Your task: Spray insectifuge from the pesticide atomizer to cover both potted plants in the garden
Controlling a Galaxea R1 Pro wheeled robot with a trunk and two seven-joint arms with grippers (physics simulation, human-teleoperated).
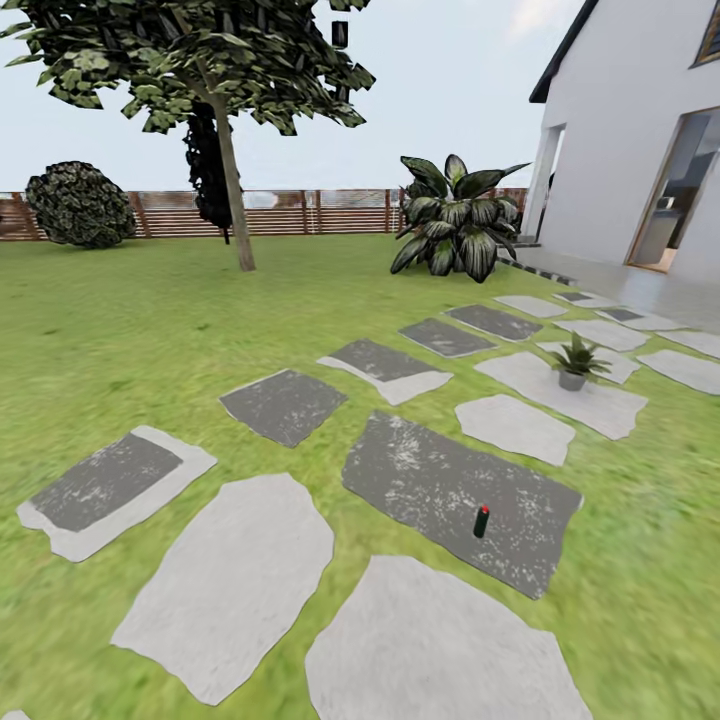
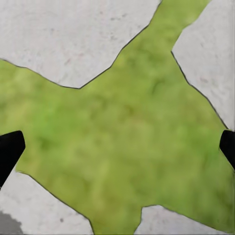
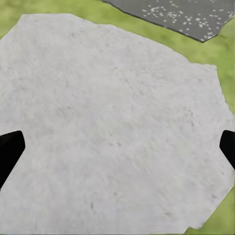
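On the dark grey stepping stone (image 1: 462,500) in the lawn (image 1: 150,330), the pesticide atomizer (image 1: 481,521) is standing upright near its nearer edge; beyond that stone, one potted plant (image 1: 575,362) is sitting on a pale slab (image 1: 562,394), with the striped shrub (image 1: 455,215) farther off before the wooden fence (image 1: 300,212). In the left wrist view, the left claw (image 2: 117,147) is hanging with fingers wide apart, empty, over grass between pale stones. In the right wrist view, the right claw (image 3: 117,147) is likewise spread and empty over a pale stone (image 3: 107,127).
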